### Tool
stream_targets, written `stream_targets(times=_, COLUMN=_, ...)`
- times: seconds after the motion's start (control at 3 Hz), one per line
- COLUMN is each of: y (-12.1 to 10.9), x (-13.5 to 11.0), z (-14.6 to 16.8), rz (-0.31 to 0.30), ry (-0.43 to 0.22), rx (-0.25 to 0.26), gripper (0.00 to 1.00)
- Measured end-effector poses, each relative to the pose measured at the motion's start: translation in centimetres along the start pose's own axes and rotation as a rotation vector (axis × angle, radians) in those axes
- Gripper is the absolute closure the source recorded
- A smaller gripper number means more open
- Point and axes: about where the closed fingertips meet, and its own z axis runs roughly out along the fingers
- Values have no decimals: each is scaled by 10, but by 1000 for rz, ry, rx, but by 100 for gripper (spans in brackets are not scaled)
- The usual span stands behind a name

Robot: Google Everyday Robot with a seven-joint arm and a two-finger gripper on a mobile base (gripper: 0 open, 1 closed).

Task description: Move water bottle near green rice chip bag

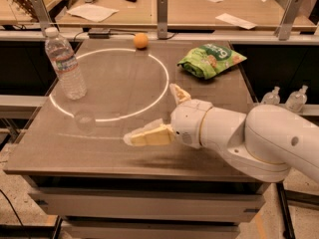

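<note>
The water bottle (64, 63) stands upright at the left side of the table, clear and ribbed with a white cap and a pale label. The green rice chip bag (211, 59) lies at the far right of the table. My gripper (153, 112) is above the table's middle front, well to the right of the bottle and in front of the bag. Its two tan fingers (148, 136) are spread wide apart and hold nothing. The white arm reaches in from the lower right.
A small orange ball (141, 40) lies at the table's back edge. A ring of white light marks the brown tabletop (114, 83). Two small clear pump bottles (285, 98) stand beyond the table's right edge. A second desk with papers is behind.
</note>
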Motion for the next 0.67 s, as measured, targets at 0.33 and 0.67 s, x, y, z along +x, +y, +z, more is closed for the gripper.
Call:
stream_targets(times=0.33, y=5, x=-14, z=21, rz=10, ry=-61, rx=25, gripper=0)
stream_targets(times=0.67, y=13, x=-28, z=46, rz=-1, ry=-102, rx=40, gripper=0)
